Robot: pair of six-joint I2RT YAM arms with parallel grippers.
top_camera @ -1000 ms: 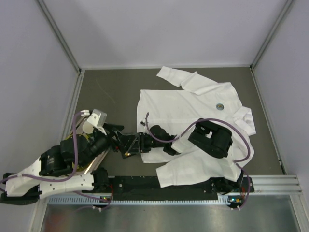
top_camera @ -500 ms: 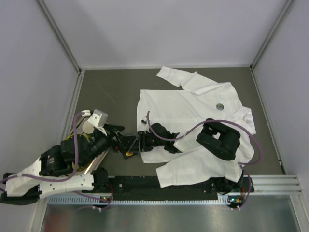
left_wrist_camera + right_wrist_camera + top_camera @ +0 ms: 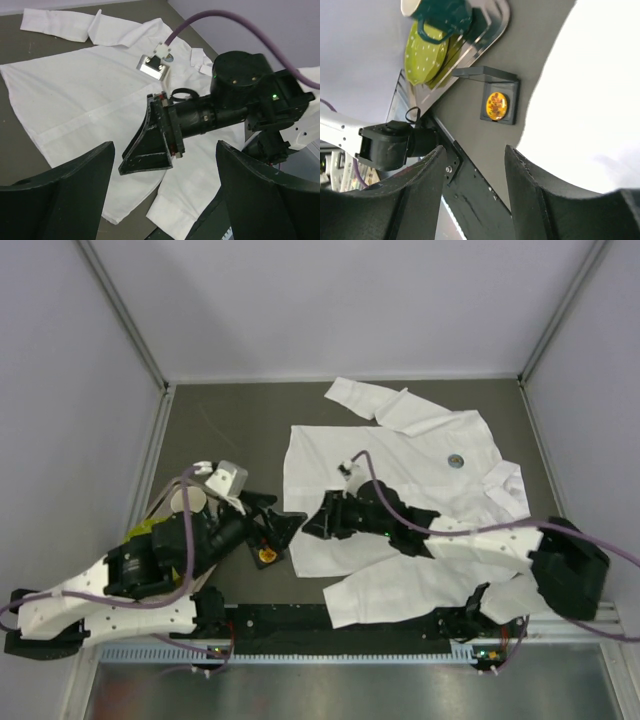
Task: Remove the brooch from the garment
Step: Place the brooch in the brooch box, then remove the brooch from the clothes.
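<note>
The left gripper (image 3: 283, 525) and the right gripper (image 3: 474, 150) both have their jaws released, holding nothing. The orange brooch (image 3: 497, 106) lies on a small dark square (image 3: 509, 113) on the bench (image 3: 230, 430) – just off the white garment (image 3: 400, 455), beside its hem.

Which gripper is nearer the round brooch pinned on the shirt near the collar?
Right. The right gripper is over the shirt hem, well short of the brooch; the left gripper lies farther, beyond that hem.
</note>
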